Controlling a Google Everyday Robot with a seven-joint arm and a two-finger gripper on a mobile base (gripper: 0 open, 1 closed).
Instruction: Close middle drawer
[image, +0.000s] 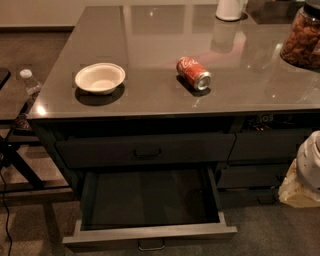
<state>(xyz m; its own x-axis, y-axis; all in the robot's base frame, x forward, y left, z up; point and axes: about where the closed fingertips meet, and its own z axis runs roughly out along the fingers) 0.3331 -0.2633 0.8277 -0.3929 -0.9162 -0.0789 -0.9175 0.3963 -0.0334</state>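
The middle drawer (150, 233) is pulled far out below the counter. It is wide and shallow, with a paler grey rim, a dark empty tray inside and a small metal pull handle (151, 245) at the front centre. My gripper (304, 175) shows as a pale, rounded shape at the right edge. It is low, beside the narrower right-hand drawers, well to the right of the open drawer and not touching it.
The top drawer (145, 150) above is shut. On the grey counter (150, 100) stand a white bowl (100, 77), a red soda can (193, 73) on its side, a jar of snacks (302, 37) and a white container (230, 9). A water bottle (27, 92) stands at the left.
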